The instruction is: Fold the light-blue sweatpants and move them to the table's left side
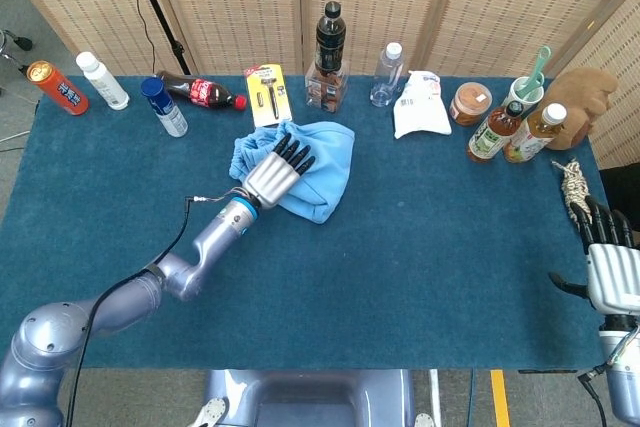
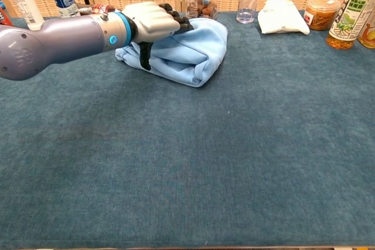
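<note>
the sweatpants [image 1: 315, 162] lie bunched in a soft, loosely folded bundle on the blue table [image 1: 420, 247], just above the middle of the head view and left of centre, below the row of bottles along the top edge. in the chest view they sit in the upper middle of the frame. they look like light, limp fleece with thick folds, not slippery and not fragile. i judge they will sag and unfold if lifted by one edge, so the better hold is across the whole bundle, or under its lower folded edge with the gathered waistband at its upper left pinned.

the left hand [image 1: 277, 169] lies palm down on the left part of the bundle, fingers [image 2: 176, 20] stretched over the top and the thumb hanging down the near side. whether it actually grips cloth or only rests there, i cannot tell. its arm reaches in from the lower left corner.

the right hand [image 1: 610, 265] is at the right edge of the frame, well apart, fingers spread and holding nothing.
</note>
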You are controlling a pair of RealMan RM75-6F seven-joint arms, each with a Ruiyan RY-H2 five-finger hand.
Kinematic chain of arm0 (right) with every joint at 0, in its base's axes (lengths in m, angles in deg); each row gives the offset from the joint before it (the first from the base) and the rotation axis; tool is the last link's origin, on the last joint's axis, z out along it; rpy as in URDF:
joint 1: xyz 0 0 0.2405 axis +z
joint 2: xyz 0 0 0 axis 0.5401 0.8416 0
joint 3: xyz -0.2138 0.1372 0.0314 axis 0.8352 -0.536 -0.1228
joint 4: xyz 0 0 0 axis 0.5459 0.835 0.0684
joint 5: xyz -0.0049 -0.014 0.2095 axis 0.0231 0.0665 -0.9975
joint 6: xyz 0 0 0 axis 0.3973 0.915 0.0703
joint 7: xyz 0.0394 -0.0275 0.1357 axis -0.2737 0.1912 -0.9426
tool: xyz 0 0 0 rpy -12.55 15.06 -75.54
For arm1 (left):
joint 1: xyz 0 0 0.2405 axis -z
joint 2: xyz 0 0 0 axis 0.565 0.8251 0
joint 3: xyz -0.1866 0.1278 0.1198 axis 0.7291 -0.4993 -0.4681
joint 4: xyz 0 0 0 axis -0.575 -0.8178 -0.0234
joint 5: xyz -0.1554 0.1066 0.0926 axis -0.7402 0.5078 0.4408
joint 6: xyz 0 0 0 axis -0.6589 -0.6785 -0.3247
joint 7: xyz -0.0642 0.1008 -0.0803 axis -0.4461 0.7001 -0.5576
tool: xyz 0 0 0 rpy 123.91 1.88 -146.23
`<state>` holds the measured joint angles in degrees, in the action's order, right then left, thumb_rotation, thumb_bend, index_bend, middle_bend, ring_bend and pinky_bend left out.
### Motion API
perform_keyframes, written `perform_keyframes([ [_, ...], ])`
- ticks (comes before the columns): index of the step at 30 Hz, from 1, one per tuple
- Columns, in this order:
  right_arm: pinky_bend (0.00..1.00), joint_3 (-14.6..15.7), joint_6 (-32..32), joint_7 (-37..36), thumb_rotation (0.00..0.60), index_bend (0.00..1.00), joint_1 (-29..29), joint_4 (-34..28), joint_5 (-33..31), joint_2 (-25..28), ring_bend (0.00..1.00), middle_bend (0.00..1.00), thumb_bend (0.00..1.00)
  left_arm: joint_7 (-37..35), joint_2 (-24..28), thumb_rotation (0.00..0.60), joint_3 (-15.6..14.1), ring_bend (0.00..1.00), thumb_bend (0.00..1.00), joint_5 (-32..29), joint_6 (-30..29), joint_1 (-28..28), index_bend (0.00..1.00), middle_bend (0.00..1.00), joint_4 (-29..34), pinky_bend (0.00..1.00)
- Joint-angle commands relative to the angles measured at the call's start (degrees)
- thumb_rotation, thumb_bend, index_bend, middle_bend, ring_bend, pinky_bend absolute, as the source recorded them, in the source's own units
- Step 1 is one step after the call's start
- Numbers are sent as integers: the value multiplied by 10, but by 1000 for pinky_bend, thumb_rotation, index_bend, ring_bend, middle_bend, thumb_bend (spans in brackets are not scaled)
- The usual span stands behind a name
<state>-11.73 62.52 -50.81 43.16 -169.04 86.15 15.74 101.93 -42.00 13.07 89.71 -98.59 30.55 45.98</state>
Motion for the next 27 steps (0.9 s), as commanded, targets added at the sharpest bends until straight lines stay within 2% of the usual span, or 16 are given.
perform_keyframes([
  [1,0,-1,2,6,600,0,-1,1,1,-1,0,0,0,-35,-28,600,-13,0,0,14,12,18,0,0,-44,0],
  [12,0,-6,12,9,600,0,-4,-3,10,-3,0,0,0,-119,-94,600,-34,0,1,43,14,35,0,0,-163,6],
  [13,0,-7,12,8,600,0,-5,-3,11,-2,0,0,0,-138,-98,600,-37,1,19,51,7,36,0,0,-169,50],
  [14,0,-7,12,6,600,0,-5,-4,11,-2,0,0,0,-152,-101,600,-40,32,71,58,-3,36,6,8,-174,145],
  [15,0,-7,11,5,600,0,-6,-5,12,-2,0,0,0,-165,-104,600,-43,114,153,66,-11,36,53,64,-180,282],
  [16,0,-7,11,4,600,0,-6,-6,13,-1,0,0,0,-178,-107,600,-47,187,217,73,-17,36,110,124,-186,376],
  [18,0,-7,10,2,600,0,-6,-7,14,0,0,0,0,-199,-112,600,-57,403,380,86,-21,37,358,346,-200,581],
  [21,0,-7,10,1,600,0,-7,-9,16,1,0,0,0,-217,-119,600,-64,554,534,97,-31,38,584,518,-215,717],
  [24,0,-7,10,-1,600,0,-8,-10,18,2,0,0,0,-230,-122,600,-67,648,658,105,-46,35,709,623,-222,781],
  [27,0,-7,12,-2,600,0,-9,-12,20,3,0,0,0,-245,-121,600,-72,705,692,116,-73,30,783,683,-229,815],
])
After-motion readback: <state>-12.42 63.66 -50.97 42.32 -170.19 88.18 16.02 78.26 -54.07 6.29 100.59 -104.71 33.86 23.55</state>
